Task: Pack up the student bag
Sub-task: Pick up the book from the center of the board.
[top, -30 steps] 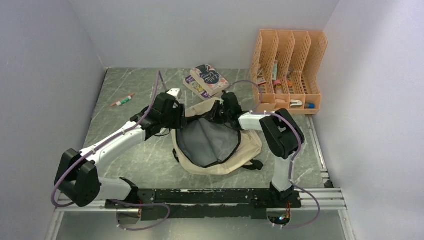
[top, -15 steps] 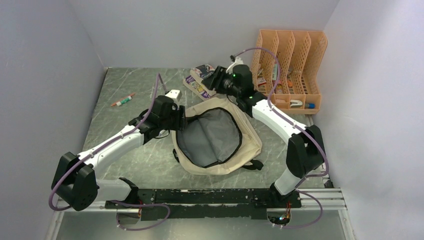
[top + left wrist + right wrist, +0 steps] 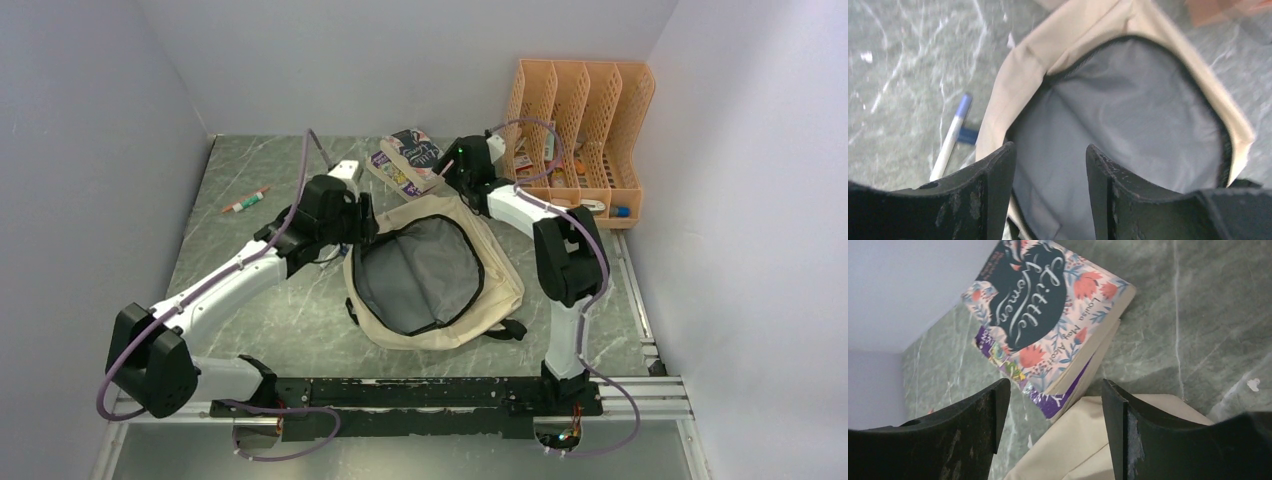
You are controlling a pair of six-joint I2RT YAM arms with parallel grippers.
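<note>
Bag: a soft cream backpack, the bag lies flat in the middle of the desk. Its black-zippered main mouth gapes wide on grey lining, and a black strap pokes out at its near right corner.
Books: two books are stacked just beyond the bag's far edge. The top one has a flowered cover, and the stack's near corner lies just beside the cream fabric.
Pen: a white pen with a blue cap lies on the desk just beside the bag's left edge.
Marker: a marker lies well left of the bag.
File rack: an orange file rack stands beyond the bag's far right corner with small items inside.
In the way: the right forearm reaches over the bag's far right corner.
Left pincer: the left pincer has its fingers spread over the grey lining at the bag's left rim, with nothing between them.
Right pincer: the right pincer is spread wide above the bag's far edge and the books' near corner, and holds nothing.
</note>
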